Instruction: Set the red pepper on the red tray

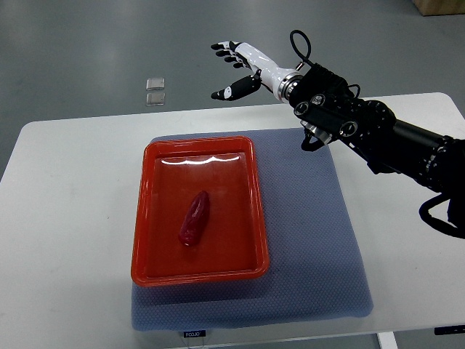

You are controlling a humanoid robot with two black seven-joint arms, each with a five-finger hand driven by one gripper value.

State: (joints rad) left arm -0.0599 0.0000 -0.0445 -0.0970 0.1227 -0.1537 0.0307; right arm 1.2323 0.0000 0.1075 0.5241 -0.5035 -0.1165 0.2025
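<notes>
A dark red pepper (pixel 195 218) lies lengthwise in the middle of the red tray (pixel 149 225), which rests on a blue-grey mat. My right hand (pixel 236 67) hangs in the air beyond the tray's far edge, past the table's back edge, with its fingers spread and holding nothing. Its black arm (pixel 378 134) comes in from the right edge over the table's far right corner. The hand is well apart from the pepper and the tray. No left arm shows.
The blue-grey mat (pixel 320 240) covers the middle of the white table (pixel 65 218). Two small clear square pieces (pixel 155 91) lie on the grey floor beyond the table. A cardboard box corner (pixel 443 6) shows at the top right.
</notes>
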